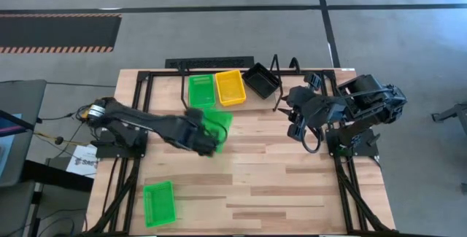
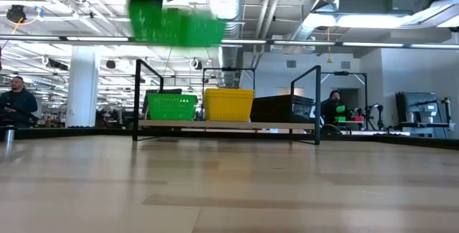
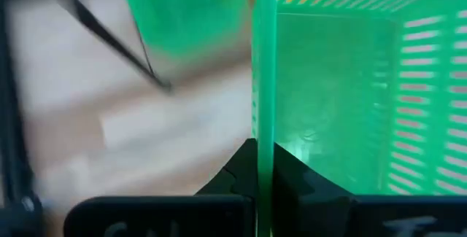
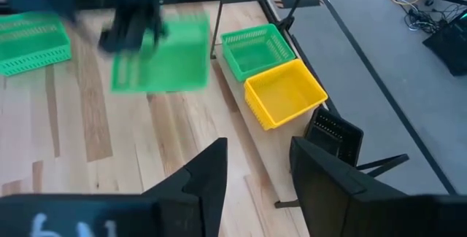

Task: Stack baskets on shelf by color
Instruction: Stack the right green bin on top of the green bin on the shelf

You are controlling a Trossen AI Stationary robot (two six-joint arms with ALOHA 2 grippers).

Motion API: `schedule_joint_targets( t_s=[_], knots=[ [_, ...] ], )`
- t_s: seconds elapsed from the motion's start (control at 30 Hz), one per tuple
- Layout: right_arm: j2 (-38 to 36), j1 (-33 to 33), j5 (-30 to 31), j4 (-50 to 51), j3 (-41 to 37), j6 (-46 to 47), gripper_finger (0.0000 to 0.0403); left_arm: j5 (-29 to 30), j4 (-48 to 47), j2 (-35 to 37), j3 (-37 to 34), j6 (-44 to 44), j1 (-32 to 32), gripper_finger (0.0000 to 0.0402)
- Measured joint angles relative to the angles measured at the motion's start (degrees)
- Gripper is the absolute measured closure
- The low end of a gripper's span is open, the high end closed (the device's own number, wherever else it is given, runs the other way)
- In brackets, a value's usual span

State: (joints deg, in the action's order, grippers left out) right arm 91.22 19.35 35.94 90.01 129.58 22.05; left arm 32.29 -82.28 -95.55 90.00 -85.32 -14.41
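My left gripper [image 1: 208,141] is shut on a green basket [image 1: 219,124] above the middle of the table. The low view shows this basket [image 2: 176,25] high above the tabletop. On the shelf [image 2: 193,124] at the far edge stand a green basket [image 1: 202,90], a yellow basket [image 1: 230,87] and, at its right end, a black basket [image 1: 261,80] turned askew. Another green basket [image 1: 159,203] rests on its bottom at the near left. My right gripper [image 4: 259,164] hangs open above the table's right side, right of the shelf, with nothing between its fingers. My left gripper pinches one side wall of the green basket [image 3: 263,98], with one finger inside the basket and one outside. The fingers [image 3: 233,179] come slanting down from the table's left. The basket is lifted clear of the table.
The shelf's upright black wire end loops [image 2: 136,100] rise at both ends. Black frame rails [image 1: 124,157] run along the table's left and right sides. Bare wood lies in the middle and near right of the table [image 1: 292,193]. People sit in the room beyond.
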Motion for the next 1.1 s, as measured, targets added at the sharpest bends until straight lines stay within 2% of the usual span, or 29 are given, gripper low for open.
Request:
schedule_joint_targets(
  t_s=[0.1, 0.17, 0.3, 0.4, 0.6, 0.73, 0.87, 1.1],
  knots=[
    [0.0, 0.0, 0.0, 0.01, 0.0, -0.04, 0.0237, 8.62, -7.15, 2.32, 7.79, -3.03, 1.0, 0.0401],
    [0.0, -0.01, 0.0, 0.01, 0.0, -0.07, 0.0236, 12.39, -7.64, 4.07, 10.77, -4.28, 2.8, 0.0401],
    [0.0, 0.0, 0.0, 0.01, 0.0, -0.13, 0.0237, 14.88, -6.18, 6.82, 12.31, -1.29, 8.67, 0.0402],
    [0.0, 0.0, 0.02, 0.01, 0.0, -0.93, 0.0239, 11.5, -4.17, 7.24, 12.31, 1.36, 14.11, 0.0401],
    [0.0, 0.0, 0.02, 0.01, 0.0, -0.99, 0.0238, 3.72, 9.64, 3.39, 12.26, 17.0, 21.69, 0.0401],
    [0.0, 0.0, 0.0, -0.02, 0.0, -1.1, 0.0238, -1.42, 4.41, 1.47, 12.22, 17.92, 25.33, 0.0401],
    [0.0, 0.19, -0.02, 0.01, 0.0, -1.12, 0.0238, -2.18, -2.43, 0.77, 12.22, 13.75, 26.81, 0.0401],
    [0.0, 0.2, -0.24, 0.01, 0.0, -1.12, 0.0237, -4.93, 1.99, 0.42, 12.21, 16.81, 28.9, 0.0401]
  ],
)
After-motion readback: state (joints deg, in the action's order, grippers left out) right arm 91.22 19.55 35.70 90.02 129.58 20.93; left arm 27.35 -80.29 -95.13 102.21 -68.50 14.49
